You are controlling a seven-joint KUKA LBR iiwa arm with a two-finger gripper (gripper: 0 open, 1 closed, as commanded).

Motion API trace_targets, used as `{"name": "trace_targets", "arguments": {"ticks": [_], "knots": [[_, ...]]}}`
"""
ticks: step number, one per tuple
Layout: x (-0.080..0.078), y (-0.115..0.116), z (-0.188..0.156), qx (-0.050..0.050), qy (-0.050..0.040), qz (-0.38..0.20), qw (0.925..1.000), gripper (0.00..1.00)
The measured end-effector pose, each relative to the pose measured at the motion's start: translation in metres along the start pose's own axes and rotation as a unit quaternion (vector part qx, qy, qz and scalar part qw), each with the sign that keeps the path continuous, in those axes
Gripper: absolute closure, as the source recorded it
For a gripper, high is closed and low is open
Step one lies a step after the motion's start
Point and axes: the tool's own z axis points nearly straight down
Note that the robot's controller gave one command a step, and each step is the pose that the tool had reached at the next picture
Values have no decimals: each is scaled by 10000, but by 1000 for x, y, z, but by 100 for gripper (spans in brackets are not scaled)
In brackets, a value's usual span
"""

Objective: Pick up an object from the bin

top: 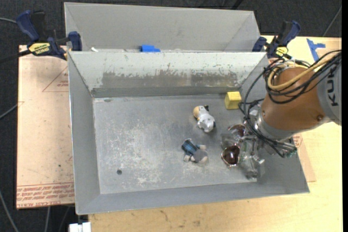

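My gripper (pixel 252 161) is low in the bin's right front corner, below the orange wrist cover. On its left side are two of its own dark brown-red fingertips (pixel 230 155). One rounded fingertip is at the gripper's side and the other sits farther back, partly hidden by the wrist. A small blue and grey toy (pixel 194 152) lies on the floor further left. A white figure with a yellowish head (pixel 204 118) lies behind that.
A yellow block (pixel 232 99) rests against the back wall at the right. The bin's right wall and front wall are close around the gripper. The left half of the floor is bare metal.
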Motion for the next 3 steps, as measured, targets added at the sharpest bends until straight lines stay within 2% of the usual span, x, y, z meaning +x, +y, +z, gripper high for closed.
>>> {"name": "trace_targets", "arguments": {"ticks": [1, 2, 3], "knots": [[0, 0, 0, 0, 0, 0, 10000, 0], [26, 19, 0, -23, -3, -330, 9995, 100], [26, 19, 0, -24, -4, -330, 9995, 100]]}}
